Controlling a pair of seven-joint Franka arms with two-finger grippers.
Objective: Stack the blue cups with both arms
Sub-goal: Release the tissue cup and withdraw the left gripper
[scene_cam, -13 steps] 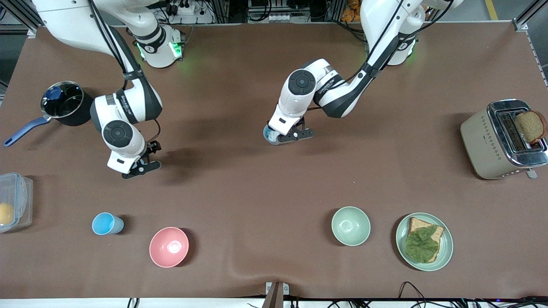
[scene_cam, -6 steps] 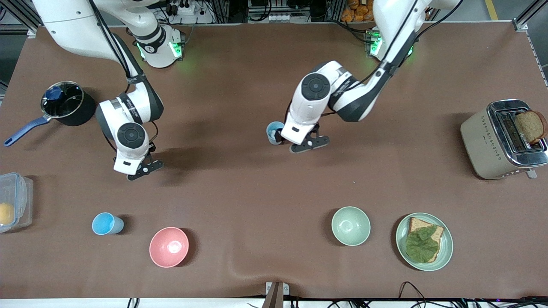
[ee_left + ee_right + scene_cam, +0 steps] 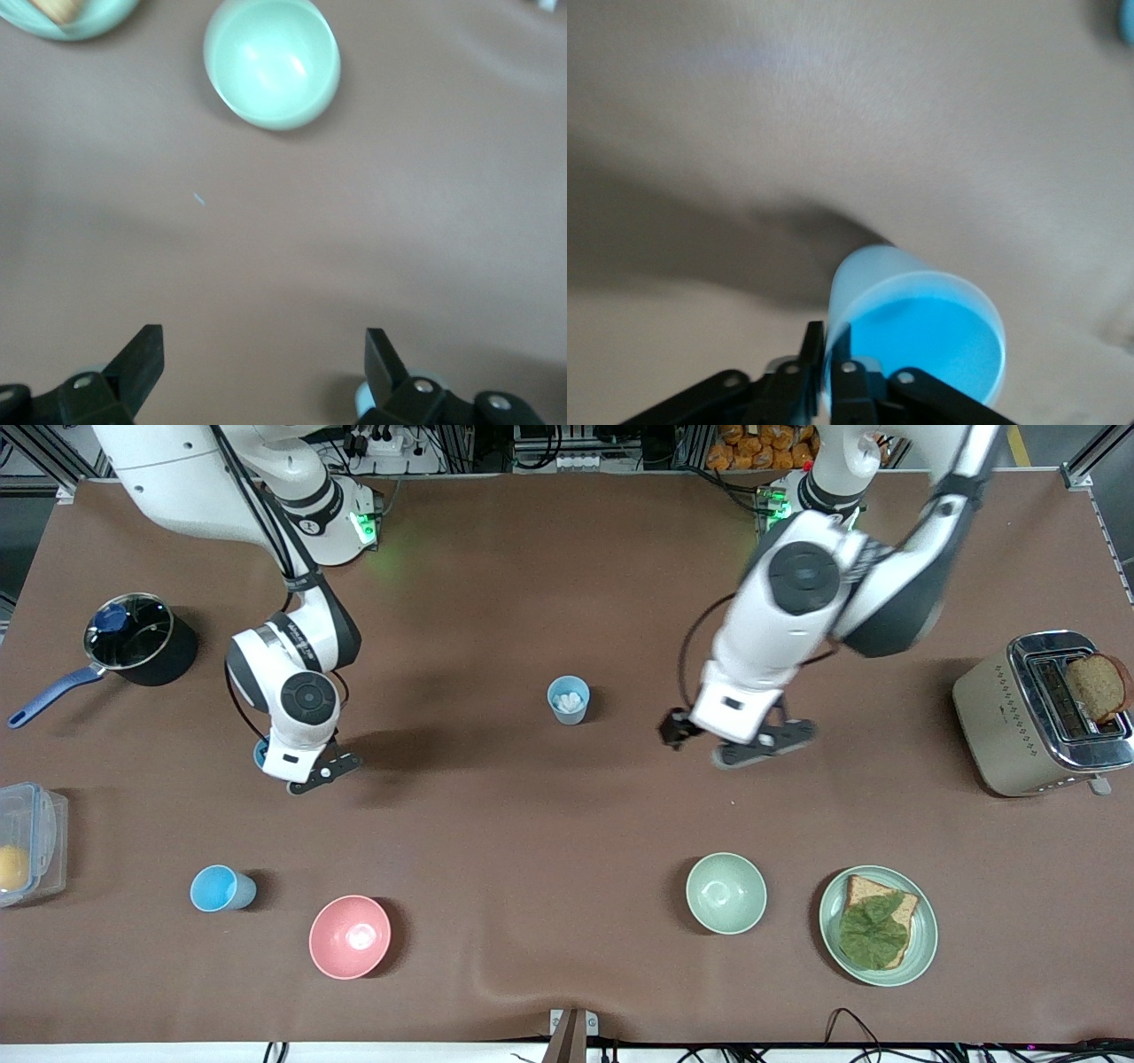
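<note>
One blue cup (image 3: 568,699) stands upright in the middle of the table with something white inside it. Another blue cup (image 3: 221,889) stands nearer the front camera, toward the right arm's end, beside the pink bowl (image 3: 350,936). My right gripper (image 3: 276,767) is shut on the rim of a third blue cup (image 3: 921,328). Only a sliver of that cup (image 3: 260,753) shows in the front view, under the wrist. In the right wrist view the gripper (image 3: 827,354) pinches the cup's wall. My left gripper (image 3: 722,746) is open and empty above bare table, apart from the middle cup; its wrist view (image 3: 266,354) shows the spread fingers.
A pale green bowl (image 3: 726,892) and a green plate (image 3: 921,948) with a sandwich lie near the front. A toaster (image 3: 1001,717) with bread stands at the left arm's end. A black pot (image 3: 133,638) and a clear container (image 3: 31,841) are at the right arm's end.
My left gripper has let go of the middle cup, opened, and swung up and away toward the left arm's end. My right gripper has shifted slightly downward.
</note>
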